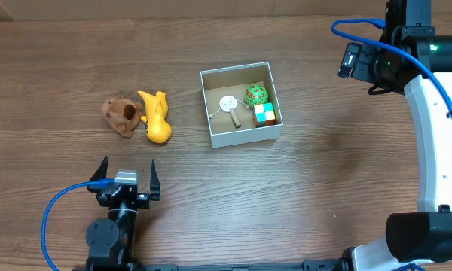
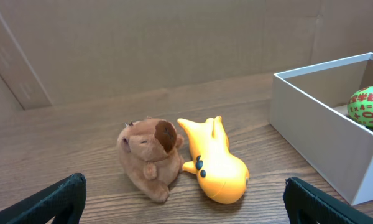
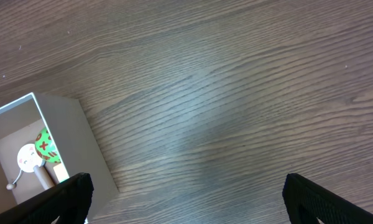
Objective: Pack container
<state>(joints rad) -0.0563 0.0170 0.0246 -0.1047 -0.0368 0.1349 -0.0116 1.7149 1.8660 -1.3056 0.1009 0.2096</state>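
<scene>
The square white cardboard box (image 1: 245,136) sits mid-desk, small toys (image 1: 264,113) inside. Near the front edge my left gripper (image 1: 128,175) is wide open, empty. Past it a brown plush animal (image 1: 122,117) and yellow plastic toy (image 1: 157,119) need packing. Far right corner: my right gripper (image 3: 186,186), open, empty.

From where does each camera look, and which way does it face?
Overhead: above the table, facing down on the container, brown plush toy, yellow toy; left arm, right arm show.
Left wrist: low, facing level at both toys and a container wall; left tool shows at bottom corners.
Right wrist: high, facing down at the table and a container corner; right tool shows at bottom corners.
Shared: every view shows the container.
</scene>
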